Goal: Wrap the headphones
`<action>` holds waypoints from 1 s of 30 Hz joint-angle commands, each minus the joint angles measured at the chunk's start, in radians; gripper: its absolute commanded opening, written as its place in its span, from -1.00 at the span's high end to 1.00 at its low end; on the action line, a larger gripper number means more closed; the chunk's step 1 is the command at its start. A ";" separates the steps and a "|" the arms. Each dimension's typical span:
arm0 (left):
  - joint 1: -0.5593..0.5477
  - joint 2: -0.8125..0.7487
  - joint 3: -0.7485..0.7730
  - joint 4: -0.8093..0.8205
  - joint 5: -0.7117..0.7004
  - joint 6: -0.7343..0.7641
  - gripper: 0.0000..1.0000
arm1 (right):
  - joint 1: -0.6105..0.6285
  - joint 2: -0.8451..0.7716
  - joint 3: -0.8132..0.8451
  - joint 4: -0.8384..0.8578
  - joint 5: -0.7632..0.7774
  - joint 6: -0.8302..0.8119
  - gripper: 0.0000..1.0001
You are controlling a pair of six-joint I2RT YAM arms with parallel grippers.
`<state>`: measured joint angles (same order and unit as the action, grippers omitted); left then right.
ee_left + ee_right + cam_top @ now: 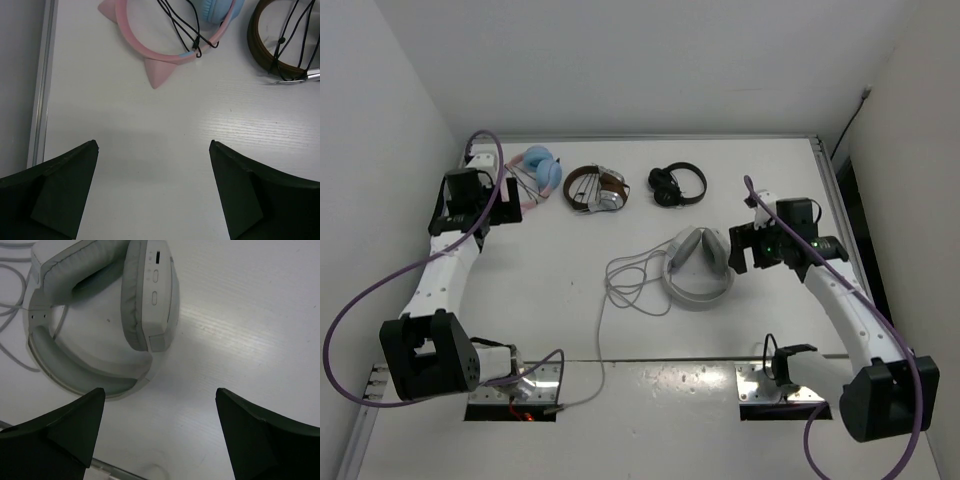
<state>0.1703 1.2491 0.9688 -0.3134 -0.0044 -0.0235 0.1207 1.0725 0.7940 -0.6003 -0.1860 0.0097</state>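
The white headphones (pixel 700 268) lie flat mid-table, ear cups folded inward, and their thin grey cable (pixel 625 285) trails in loose loops to the left and down toward the near edge. My right gripper (pixel 745 248) hovers open just right of them; in the right wrist view the headphones (pixel 100 315) fill the upper left, ahead of the spread fingertips of the right gripper (pixel 160 392), nothing between them. My left gripper (pixel 510 200) is open far away at the back left, and the left gripper (pixel 154 145) shows only bare table between its fingers.
Along the back stand pink-and-blue cat-ear headphones (pixel 538 172), a brown-and-silver pair (pixel 597 188) and a small black pair (pixel 677 184). The pink band (pixel 165 55) and brown band (pixel 270 50) lie just ahead of the left fingers. Walls close in on both sides.
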 commanded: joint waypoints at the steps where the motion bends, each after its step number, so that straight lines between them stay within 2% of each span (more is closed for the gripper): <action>1: 0.008 -0.022 -0.010 0.014 -0.014 -0.019 -0.98 | 0.017 0.016 0.037 -0.054 0.014 0.102 -0.82; 4: 0.017 -0.022 -0.001 0.014 -0.014 -0.029 -0.98 | 0.046 0.030 0.037 -0.069 0.170 0.171 -0.80; 7: 0.017 -0.011 -0.001 0.025 -0.014 -0.029 -0.98 | 0.092 -0.045 0.013 -0.038 0.284 0.245 -0.80; 9: 0.026 -0.002 0.008 0.025 -0.014 -0.029 -0.98 | 0.149 -0.059 0.031 -0.038 0.316 0.285 -0.80; 14: 0.026 -0.002 0.008 0.034 -0.025 -0.038 -0.98 | 0.139 -0.034 0.126 -0.052 0.218 0.488 -0.77; 16: 0.026 -0.002 0.008 0.034 -0.025 -0.047 -0.98 | 0.177 -0.025 0.068 -0.052 0.206 0.535 -0.61; 19: 0.026 -0.002 0.031 0.034 -0.066 -0.056 -0.98 | 0.163 -0.078 -0.102 -0.052 0.256 0.614 -0.55; 20: 0.026 -0.002 0.031 0.034 -0.077 -0.056 -0.98 | 0.199 -0.097 -0.117 -0.035 0.310 0.674 -0.55; 21: 0.035 -0.002 0.031 0.034 -0.077 -0.047 -0.98 | 0.224 -0.117 -0.118 -0.014 0.274 0.656 -0.50; 23: 0.046 -0.013 0.031 0.043 -0.089 -0.036 -0.98 | 0.275 -0.117 -0.145 0.007 0.302 0.743 -0.43; 30: 0.067 -0.013 -0.008 0.066 -0.089 -0.036 -0.98 | 0.203 -0.043 -0.194 0.000 0.241 0.763 -0.40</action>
<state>0.2226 1.2491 0.9638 -0.2935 -0.0780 -0.0540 0.3416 1.0172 0.6178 -0.6304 0.0704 0.7132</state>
